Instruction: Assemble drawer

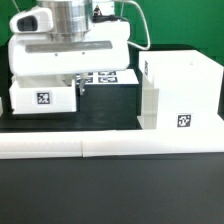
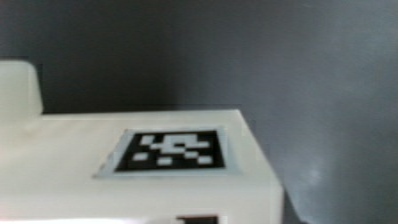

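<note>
A large open-fronted white drawer case (image 1: 180, 88) with a marker tag stands on the exterior view's right. A smaller white drawer box (image 1: 42, 98) with a tag stands on the exterior view's left. My gripper (image 1: 79, 84) hangs low under the big white hand (image 1: 72, 50), just beside the small box's right end. Its fingers are mostly hidden, so I cannot tell how the jaws stand. The wrist view shows a white part's flat face (image 2: 71, 150) with one tag (image 2: 175, 150), very close, and no fingers.
The marker board (image 1: 104, 77) lies on the dark table between the two white parts, behind the gripper. A long white ledge (image 1: 110, 148) runs along the front. Dark table (image 2: 267, 60) fills the rest of the wrist view.
</note>
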Tool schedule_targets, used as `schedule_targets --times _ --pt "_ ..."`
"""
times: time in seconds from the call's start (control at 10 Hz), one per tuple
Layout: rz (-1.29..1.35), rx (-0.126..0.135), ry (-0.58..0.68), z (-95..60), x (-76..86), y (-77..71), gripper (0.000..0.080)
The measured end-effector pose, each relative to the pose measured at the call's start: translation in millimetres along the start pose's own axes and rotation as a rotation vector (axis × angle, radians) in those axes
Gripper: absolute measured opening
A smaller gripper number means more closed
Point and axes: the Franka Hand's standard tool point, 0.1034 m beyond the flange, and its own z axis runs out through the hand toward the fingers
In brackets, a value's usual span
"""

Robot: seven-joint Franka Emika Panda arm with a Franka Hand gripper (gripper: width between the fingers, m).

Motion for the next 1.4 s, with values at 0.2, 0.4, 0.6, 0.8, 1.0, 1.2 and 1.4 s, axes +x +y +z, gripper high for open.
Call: schedule_targets --times 0.2,0.4,0.6,0.8,1.0,1.2,1.4 --pt "-0.022 0.007 0.006 -10.4 6.9 -17.1 0.0041" --pt "-0.075 0.007 0.009 -11.4 7.8 -18.9 0.0041" --pt "-0.076 0.007 0.008 -10.8 7.2 -18.4 0.0041" --pt "-0.301 -0.010 -0.001 -7.6 6.5 -16.8 0.0041" --pt "-0.542 -0.034 -0.017 -4.7 11.7 -20.3 0.0041" --pt "-0.732 -0.035 -0.037 -5.7 17.1 -20.6 0.0041" --pt "-0.821 -0.039 -0.042 -6.0 15.9 -15.7 0.0041"
